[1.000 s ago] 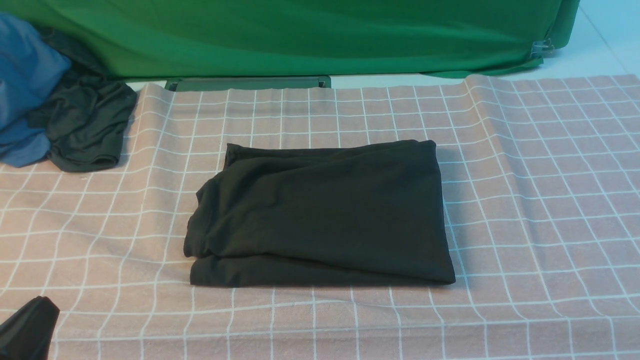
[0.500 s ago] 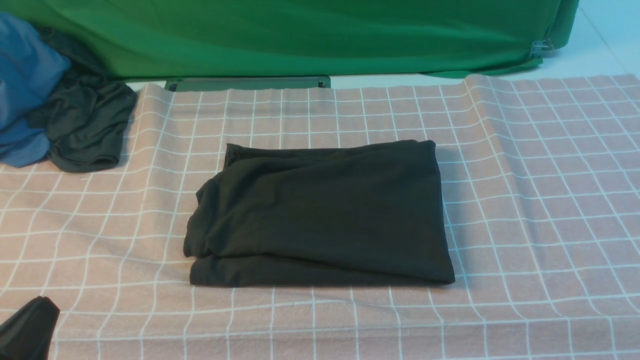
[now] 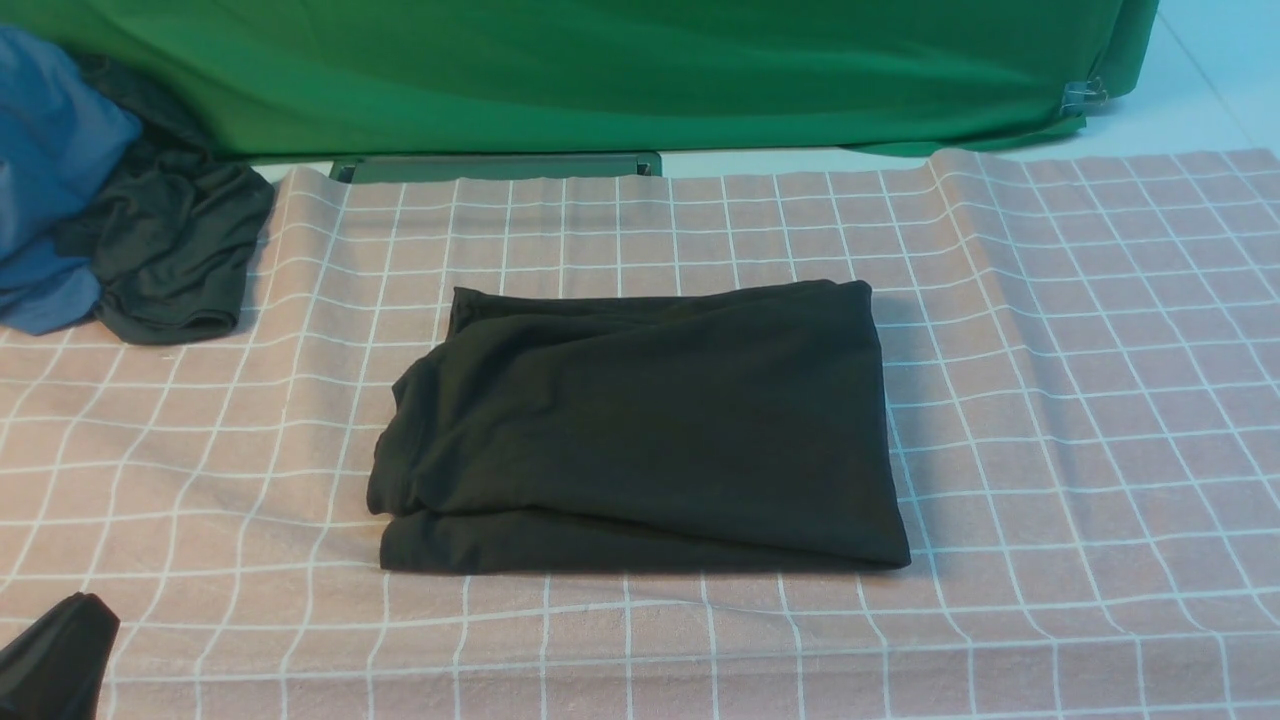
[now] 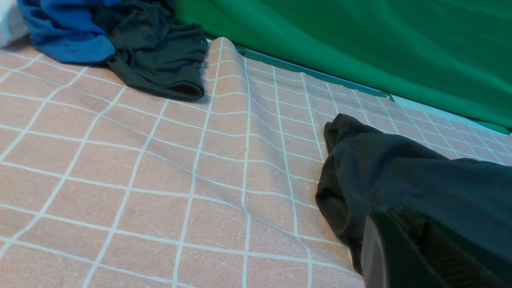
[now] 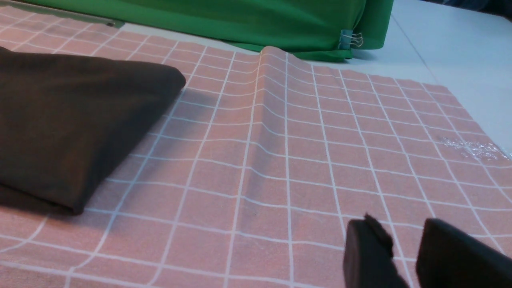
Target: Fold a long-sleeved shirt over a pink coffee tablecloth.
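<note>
The long-sleeved shirt (image 3: pixel 640 430) lies folded into a thick black rectangle in the middle of the pink coffee tablecloth (image 3: pixel 1050 400); no print or label shows. My left gripper (image 3: pixel 80 605) is shut and empty at the near left corner, well clear of the shirt. In the left wrist view its tip (image 4: pixel 394 218) stands in front of the shirt's (image 4: pixel 420 180) bunched left end. My right gripper (image 5: pixel 400 236) is out of the front view. It hovers over bare tablecloth to the right of the shirt (image 5: pixel 72 116), open, with nothing between its fingers.
A blue garment (image 3: pixel 45 180) and a smaller dark grey garment (image 3: pixel 170 250) are heaped at the far left. A green backdrop cloth (image 3: pixel 600 70) hangs along the back. The tablecloth has a raised ridge (image 5: pixel 276 100) right of the shirt. Pale bare table (image 3: pixel 1210 90) shows at the far right.
</note>
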